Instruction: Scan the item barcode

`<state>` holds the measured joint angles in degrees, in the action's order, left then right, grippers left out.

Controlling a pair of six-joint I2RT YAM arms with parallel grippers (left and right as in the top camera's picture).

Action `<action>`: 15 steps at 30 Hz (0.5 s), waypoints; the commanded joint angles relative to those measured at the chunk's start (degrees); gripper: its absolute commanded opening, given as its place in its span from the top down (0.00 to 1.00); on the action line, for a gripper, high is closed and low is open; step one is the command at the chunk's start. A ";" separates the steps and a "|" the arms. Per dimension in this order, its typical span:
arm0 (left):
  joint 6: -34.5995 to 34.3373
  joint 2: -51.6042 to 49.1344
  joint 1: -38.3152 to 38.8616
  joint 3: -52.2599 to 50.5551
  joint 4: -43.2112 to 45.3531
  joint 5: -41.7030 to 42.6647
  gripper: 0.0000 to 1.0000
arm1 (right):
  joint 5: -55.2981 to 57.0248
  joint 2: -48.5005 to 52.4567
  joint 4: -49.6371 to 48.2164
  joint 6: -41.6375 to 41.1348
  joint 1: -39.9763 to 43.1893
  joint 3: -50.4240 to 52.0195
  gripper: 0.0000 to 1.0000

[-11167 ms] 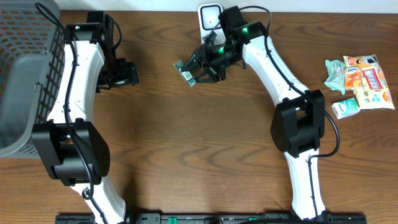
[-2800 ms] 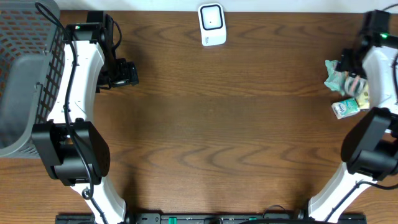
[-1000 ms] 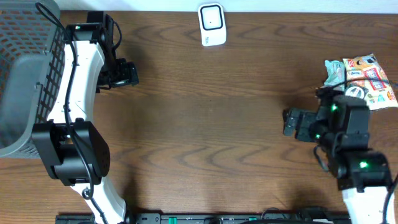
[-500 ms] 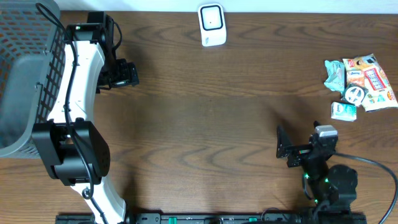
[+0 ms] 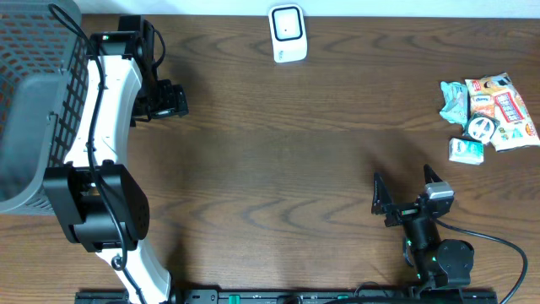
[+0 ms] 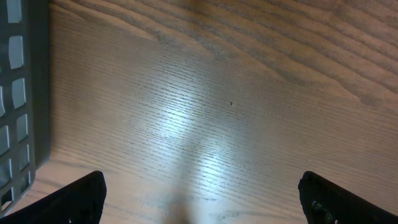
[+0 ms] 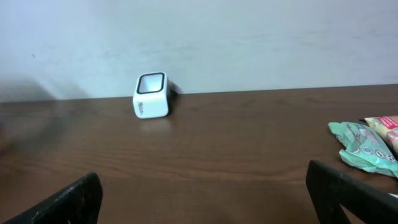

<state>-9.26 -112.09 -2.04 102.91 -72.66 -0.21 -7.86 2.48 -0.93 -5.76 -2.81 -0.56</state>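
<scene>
The white barcode scanner (image 5: 287, 34) stands at the table's far edge, its window facing up; in the right wrist view the scanner (image 7: 151, 95) sits ahead to the left. Several snack packets (image 5: 489, 110) lie in a pile at the right edge, with a small green-and-white packet (image 5: 466, 150) just in front; the right wrist view shows a teal packet (image 7: 364, 146). My right gripper (image 5: 403, 192) is well above the table, right of the middle, open and empty (image 7: 205, 199), a short way from the packets. My left gripper (image 5: 171, 101) hovers over bare wood beside the basket, open and empty (image 6: 202, 199).
A grey mesh basket (image 5: 34, 101) fills the far left of the table, and its wall shows at the left edge of the left wrist view as the basket (image 6: 22, 93). A pale wall rises behind the scanner.
My right arm has pulled back from the packet pile toward the front edge and folded, gripper open and empty. The left arm has not moved.
</scene>
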 commanded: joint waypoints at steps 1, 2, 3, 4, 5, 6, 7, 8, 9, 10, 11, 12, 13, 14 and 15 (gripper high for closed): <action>-0.72 -0.31 -0.09 -0.37 -0.20 -0.48 0.02 | 0.90 -1.03 1.55 0.72 1.01 0.26 0.01; -0.72 -0.31 -0.09 -0.37 -0.20 -0.48 0.02 | 0.92 -1.16 2.95 0.72 1.57 0.26 0.01; -0.74 -0.31 -0.09 -0.37 -0.20 -0.48 0.02 | 1.36 -1.27 4.87 0.70 1.88 0.26 0.01; -0.74 -0.31 -0.09 -0.37 -0.20 -0.48 0.02 | 1.70 -1.33 4.85 0.72 1.86 0.26 0.01; -0.72 -0.31 -0.09 -0.37 -0.20 -0.48 0.02 | 1.73 -1.51 4.87 0.74 1.86 0.26 0.01; -0.72 -0.31 -0.09 -0.37 -0.20 -0.48 0.02 | 1.73 -1.75 4.90 1.22 1.90 0.26 0.01; -0.72 -0.31 -0.09 -0.37 -0.20 -0.48 0.02 | 1.70 -2.03 4.90 1.73 2.01 0.26 0.01; -0.72 -0.31 -0.09 -0.37 -0.20 -0.48 0.03 | 1.73 -2.19 4.87 1.79 2.08 0.26 0.01; -0.72 -0.31 -0.09 -0.37 -0.20 -0.48 0.02 | 1.73 -2.19 4.90 2.34 2.08 0.26 0.01; -0.72 -0.31 -0.09 -0.37 -0.20 -0.48 0.02 | 1.70 -2.19 4.90 3.41 2.08 0.26 0.01; -0.72 -0.31 -0.09 -0.37 -0.20 -0.48 0.02 | 1.70 -2.19 4.96 4.35 2.08 0.26 0.01; -0.72 -0.31 -0.09 -0.37 -0.20 -0.48 0.02 | 1.75 -2.19 4.98 4.96 2.08 0.26 0.01; -0.72 -0.31 -0.09 -0.37 -0.20 -0.48 0.02 | 1.86 -2.16 5.01 6.03 2.10 0.26 0.01; -0.72 -0.31 -0.09 -0.37 -0.20 -0.48 0.02 | 2.25 -2.16 5.01 6.05 2.16 0.26 0.01; -0.72 -0.31 -0.09 -0.37 -0.20 -0.48 0.02 | 2.58 -2.16 5.05 6.05 2.25 0.26 0.01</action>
<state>-9.26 -112.09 -2.04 102.89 -72.66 -0.19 -6.55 0.93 3.73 -2.11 -1.61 -0.47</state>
